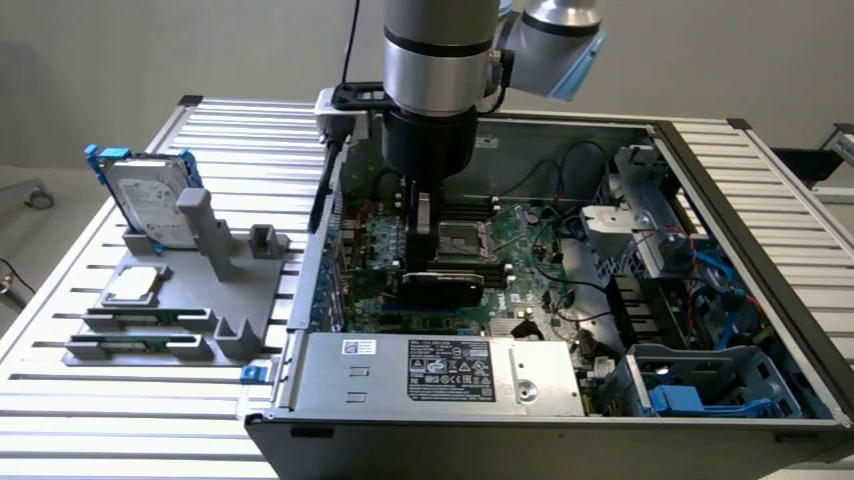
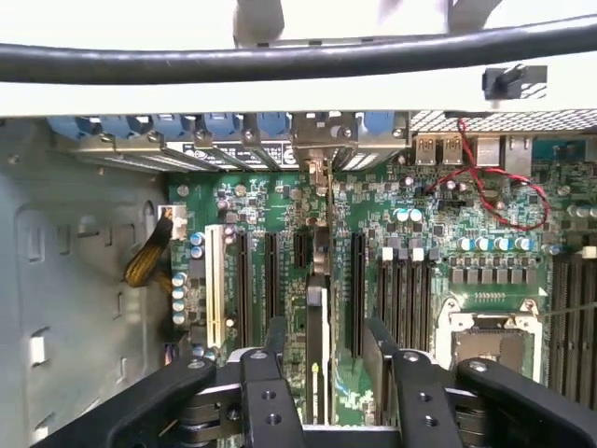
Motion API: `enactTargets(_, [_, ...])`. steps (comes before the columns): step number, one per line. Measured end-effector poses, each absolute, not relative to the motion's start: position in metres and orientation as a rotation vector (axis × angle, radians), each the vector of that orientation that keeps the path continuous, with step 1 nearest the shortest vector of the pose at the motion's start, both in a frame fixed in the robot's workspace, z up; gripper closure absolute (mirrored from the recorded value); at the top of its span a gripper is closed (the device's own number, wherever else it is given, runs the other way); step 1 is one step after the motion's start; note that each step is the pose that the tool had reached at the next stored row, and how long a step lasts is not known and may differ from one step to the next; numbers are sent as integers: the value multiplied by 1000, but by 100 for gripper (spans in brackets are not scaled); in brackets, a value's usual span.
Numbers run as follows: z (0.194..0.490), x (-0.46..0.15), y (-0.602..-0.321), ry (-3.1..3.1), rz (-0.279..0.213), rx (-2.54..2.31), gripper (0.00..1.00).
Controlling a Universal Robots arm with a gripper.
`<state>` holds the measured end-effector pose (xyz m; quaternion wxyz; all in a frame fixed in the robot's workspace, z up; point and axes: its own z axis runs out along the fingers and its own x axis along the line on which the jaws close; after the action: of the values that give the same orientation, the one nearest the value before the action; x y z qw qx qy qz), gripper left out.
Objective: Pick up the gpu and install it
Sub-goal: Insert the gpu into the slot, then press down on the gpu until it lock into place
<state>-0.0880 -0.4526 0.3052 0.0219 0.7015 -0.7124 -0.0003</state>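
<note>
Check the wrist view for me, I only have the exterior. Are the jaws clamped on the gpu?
Observer: No. The gripper is open. The gpu stands on edge between the fingers, with a gap on each side.
Operator: Where does it sit on the board?
Observer: Over the motherboard, between two long black slots, running toward the row of blue latches at the case wall. I cannot tell whether it is fully seated.
</note>
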Motion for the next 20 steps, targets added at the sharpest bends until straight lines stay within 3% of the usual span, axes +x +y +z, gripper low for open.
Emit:
enactTargets(7, [309,-88,-452,-2209,-1,2172,87])
enactTargets(20, [309,-88,-452,-2209,-1,2172,89])
